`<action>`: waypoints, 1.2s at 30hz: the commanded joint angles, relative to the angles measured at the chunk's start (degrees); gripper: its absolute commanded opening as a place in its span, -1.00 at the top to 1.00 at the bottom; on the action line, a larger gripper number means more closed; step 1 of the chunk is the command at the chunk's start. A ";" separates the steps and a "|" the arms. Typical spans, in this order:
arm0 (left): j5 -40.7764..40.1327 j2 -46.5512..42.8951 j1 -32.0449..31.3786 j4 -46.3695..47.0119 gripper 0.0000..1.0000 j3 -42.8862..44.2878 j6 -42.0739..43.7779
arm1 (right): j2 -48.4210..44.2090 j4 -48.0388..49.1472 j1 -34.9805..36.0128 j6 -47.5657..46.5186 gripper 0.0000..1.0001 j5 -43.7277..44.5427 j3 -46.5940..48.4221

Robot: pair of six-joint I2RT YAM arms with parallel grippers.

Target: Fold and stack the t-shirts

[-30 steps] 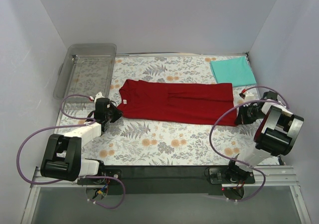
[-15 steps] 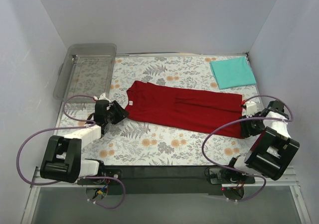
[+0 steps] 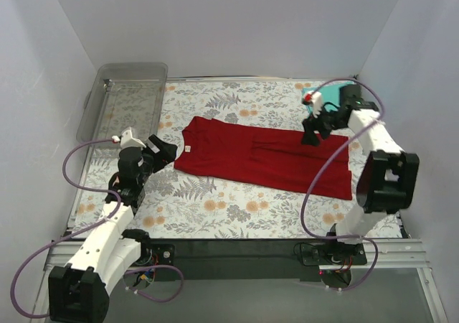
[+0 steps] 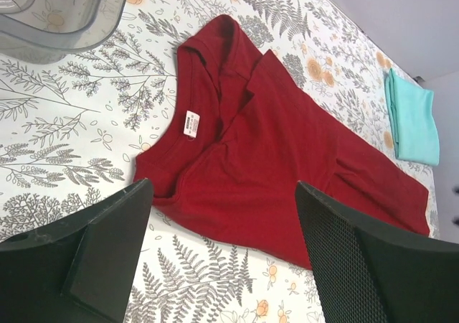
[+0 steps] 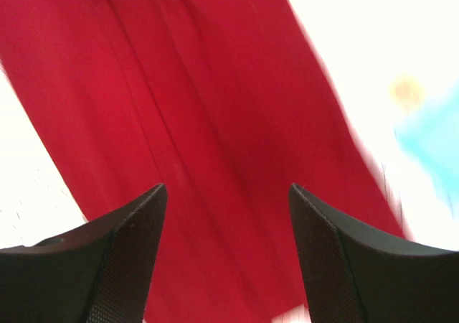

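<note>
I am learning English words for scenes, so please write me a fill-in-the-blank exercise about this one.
The red shirt lies on the ____.
The teal shirt is already ____.
The left gripper and the right gripper are both ____.
Missing words: table, folded, open.

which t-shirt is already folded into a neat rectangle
The teal t-shirt, far right: a compact folded rectangle. The dark red t-shirt lies stretched out long in the middle.
</note>
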 commanded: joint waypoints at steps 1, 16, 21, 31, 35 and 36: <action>-0.54 -4.71 0.23 -5.18 -0.48 0.59 1.59 | 11.23 -0.04 9.23 5.72 -0.27 -14.44 11.84; 2.72 -12.46 0.23 -9.94 -0.48 0.85 3.26 | 49.50 10.85 30.08 34.40 -0.31 -0.39 56.89; 3.15 -12.10 0.23 -9.86 -0.48 1.20 3.26 | 52.13 12.18 30.52 36.95 -0.32 1.54 58.11; 3.59 -11.49 0.23 -9.33 -0.48 0.67 2.82 | 53.54 10.51 31.23 36.43 -0.28 2.08 55.30; 3.86 -11.40 0.23 -9.06 -0.47 0.23 2.64 | 53.02 9.19 32.19 35.46 -0.21 0.58 53.90; 3.86 -11.57 0.23 -9.06 -0.47 0.06 2.64 | 52.75 8.84 32.46 34.76 -0.18 0.32 52.59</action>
